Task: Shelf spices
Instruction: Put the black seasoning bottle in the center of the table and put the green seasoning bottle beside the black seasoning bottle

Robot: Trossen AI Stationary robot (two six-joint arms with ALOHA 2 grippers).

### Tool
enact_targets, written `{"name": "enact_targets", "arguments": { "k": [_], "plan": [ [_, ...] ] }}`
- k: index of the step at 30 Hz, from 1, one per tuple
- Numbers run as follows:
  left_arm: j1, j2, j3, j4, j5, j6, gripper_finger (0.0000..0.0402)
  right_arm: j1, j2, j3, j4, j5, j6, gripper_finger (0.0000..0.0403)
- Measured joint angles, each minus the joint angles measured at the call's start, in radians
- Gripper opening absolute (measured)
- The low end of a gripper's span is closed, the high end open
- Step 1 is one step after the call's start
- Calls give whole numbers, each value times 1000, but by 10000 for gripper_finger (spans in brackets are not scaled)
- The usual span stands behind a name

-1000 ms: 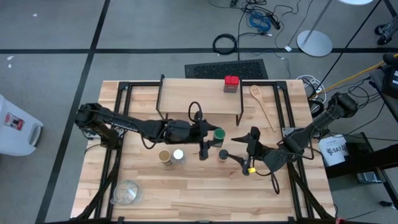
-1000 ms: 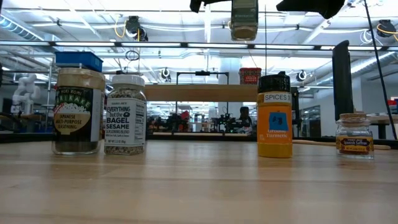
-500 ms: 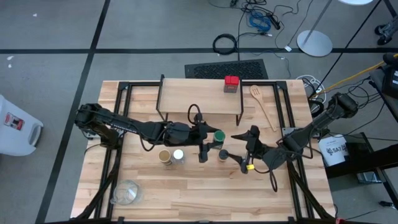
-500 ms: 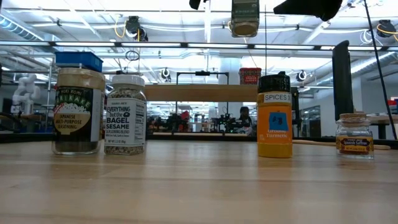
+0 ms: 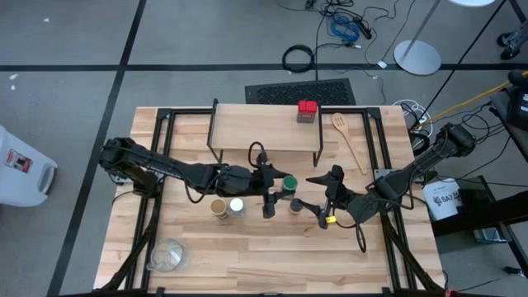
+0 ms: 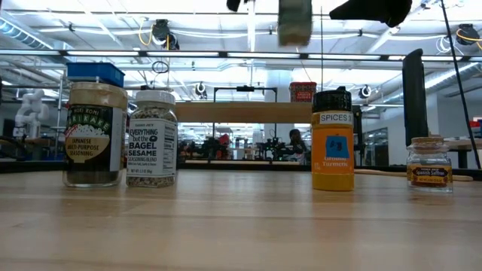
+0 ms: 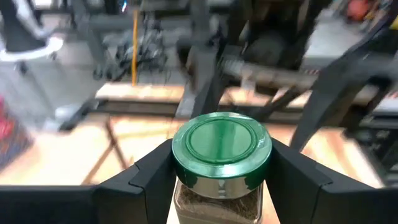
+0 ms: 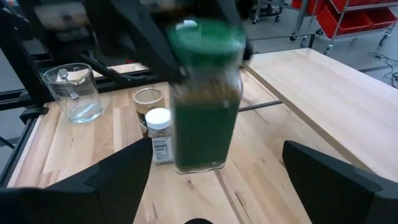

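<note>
Glass-bodied green-lidded spice jar [image 7: 221, 155] looks rigid, light, slick: left gripper [image 7: 219, 180] clamps its shoulders under the lid, right gripper [image 8: 205, 199] spread wide, empty.

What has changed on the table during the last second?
The left gripper, shut on the green-lid jar, kept it in about the same place. The right gripper opened fully and holds nothing. The standing jars, the red tin and the shelf did not move.

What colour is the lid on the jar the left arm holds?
Green lid, clearest in the left wrist view.
</note>
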Motion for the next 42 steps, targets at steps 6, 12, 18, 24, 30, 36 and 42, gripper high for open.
{"name": "enact_targets", "arguments": {
  "k": [6, 12, 18, 24, 30, 36, 42],
  "plan": [
    [-32, 1, -74, -70, -63, -127, 215, 1, 0, 0, -3, -54, 6, 348],
    [-70, 1, -215, 88, -181, -190, 215, 1, 0, 0, -5, -58, 2, 348],
    [-67, 1, -370, 354, -210, -216, 215, 1, 0, 0, -7, -77, 0, 348],
    [-61, 43, -405, 399, -189, -233, 215, 1, 0, 0, -29, -103, -4, 348],
    [-62, 160, -405, 541, -154, -233, 215, 1, 0, 0, -63, -126, -4, 348],
    [-61, 256, -403, 665, -154, -237, 215, 1, 0, 0, -67, -130, -1, 348],
    [-71, 346, -355, 691, -140, -255, 215, 1, 0, 0, -75, -130, 0, 348]
  ]
}}
